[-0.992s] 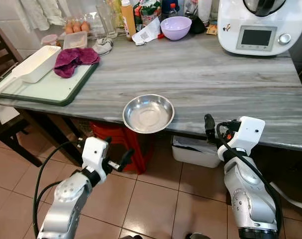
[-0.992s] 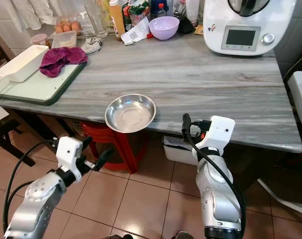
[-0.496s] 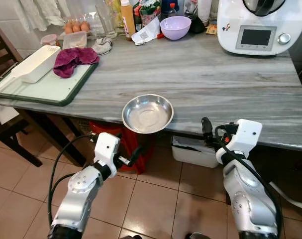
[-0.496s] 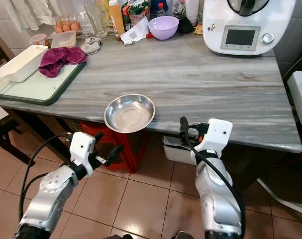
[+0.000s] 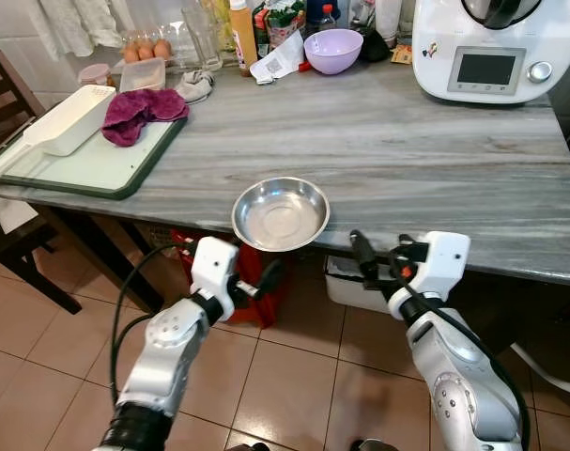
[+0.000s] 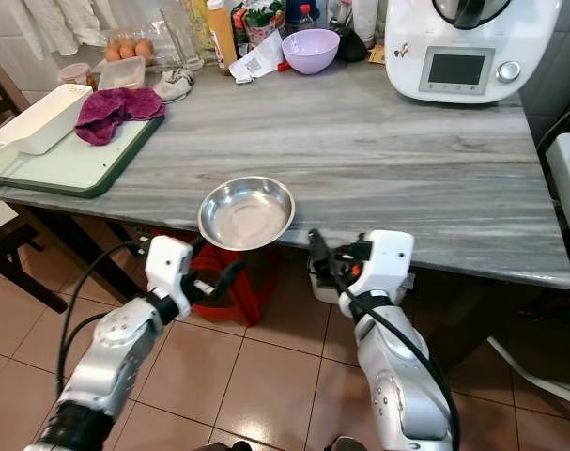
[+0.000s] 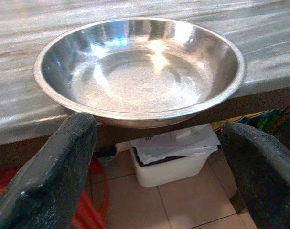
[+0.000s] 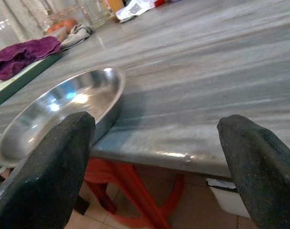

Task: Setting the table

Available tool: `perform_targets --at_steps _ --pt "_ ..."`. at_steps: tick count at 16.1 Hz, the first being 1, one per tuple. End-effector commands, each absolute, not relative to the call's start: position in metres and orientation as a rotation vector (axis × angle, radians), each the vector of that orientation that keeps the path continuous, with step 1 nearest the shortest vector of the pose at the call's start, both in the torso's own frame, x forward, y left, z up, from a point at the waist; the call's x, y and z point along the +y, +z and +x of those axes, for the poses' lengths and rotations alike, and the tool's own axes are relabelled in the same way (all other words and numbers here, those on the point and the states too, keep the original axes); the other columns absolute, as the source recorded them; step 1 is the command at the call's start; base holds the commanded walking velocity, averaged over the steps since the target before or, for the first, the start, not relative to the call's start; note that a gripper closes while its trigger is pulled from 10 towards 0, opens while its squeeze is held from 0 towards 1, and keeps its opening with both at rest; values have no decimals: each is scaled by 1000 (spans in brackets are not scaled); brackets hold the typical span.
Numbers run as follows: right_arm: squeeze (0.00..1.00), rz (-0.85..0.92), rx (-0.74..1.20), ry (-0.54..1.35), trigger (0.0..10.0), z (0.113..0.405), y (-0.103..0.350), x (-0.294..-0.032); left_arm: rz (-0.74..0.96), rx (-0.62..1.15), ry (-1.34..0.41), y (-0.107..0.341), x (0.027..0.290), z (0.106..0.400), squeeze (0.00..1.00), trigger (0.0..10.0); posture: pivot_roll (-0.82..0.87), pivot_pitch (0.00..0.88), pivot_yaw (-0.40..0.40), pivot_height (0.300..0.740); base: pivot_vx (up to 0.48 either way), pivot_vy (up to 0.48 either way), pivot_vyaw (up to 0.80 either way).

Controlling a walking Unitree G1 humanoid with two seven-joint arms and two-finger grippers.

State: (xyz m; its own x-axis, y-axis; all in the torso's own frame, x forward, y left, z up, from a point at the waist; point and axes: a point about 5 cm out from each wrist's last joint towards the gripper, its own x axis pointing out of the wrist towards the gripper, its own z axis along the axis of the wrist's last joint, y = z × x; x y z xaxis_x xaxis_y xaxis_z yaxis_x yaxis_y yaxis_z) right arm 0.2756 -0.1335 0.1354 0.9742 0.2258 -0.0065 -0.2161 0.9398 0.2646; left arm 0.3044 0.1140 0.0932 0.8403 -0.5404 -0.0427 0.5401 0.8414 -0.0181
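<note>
A shallow steel bowl (image 5: 280,213) sits on the grey marbled table (image 5: 407,160), overhanging its front edge. My left gripper (image 5: 252,280) hangs open just below and in front of the bowl, near its left side. In the left wrist view the bowl (image 7: 140,71) lies straight ahead between the two black fingers (image 7: 54,176), which stand wide apart and empty. My right gripper (image 5: 378,256) is open at the table's edge, to the right of the bowl and pointing towards it. The right wrist view has the bowl (image 8: 63,114) by one finger (image 8: 44,176), apart from it.
A green tray (image 5: 97,169) at the left holds a white container (image 5: 64,120) and a purple cloth (image 5: 139,108). A lilac bowl (image 5: 332,50), bottles and a white kitchen machine (image 5: 496,47) line the back. Under the table stand a red stool (image 5: 242,268) and a white bin (image 5: 360,287).
My left gripper has moved right, towards the bowl's underside. My right gripper has moved left along the table edge towards the bowl. The bowl has stayed put.
</note>
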Motion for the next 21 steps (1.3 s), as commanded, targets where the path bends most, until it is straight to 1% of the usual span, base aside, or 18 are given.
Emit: perform_targets --at_steps 1,3,7,12,13,17,20,21 --pt "0 268 37 260 10000 273 138 -128 9 49 -562 92 116 306 0 10000 -175 122 150 740 0 0 0" --pt "0 266 54 320 10000 269 137 -122 -10 40 -570 95 108 309 0 10000 -181 117 153 740 0 0 0" --pt "0 258 61 360 10000 267 137 -115 -32 31 -584 98 97 313 0 10000 -185 115 159 740 0 0 0" --pt "0 255 64 361 10000 266 136 -114 -57 14 -604 106 85 318 0 10000 -187 119 165 740 0 0 0" --pt "0 256 63 358 10000 266 136 -114 -65 7 -619 109 78 320 0 10000 -188 120 169 740 0 0 0" --pt "0 256 64 358 10000 266 136 -113 -75 -2 -648 112 66 321 0 10000 -190 119 172 740 0 0 0" --pt "0 253 68 359 10000 266 134 -112 -85 -20 -681 117 52 322 0 10000 -192 118 173 740 0 0 0" --pt "0 249 69 366 10000 267 134 -111 -96 -45 -665 123 53 325 0 10000 -192 118 173 740 0 0 0"
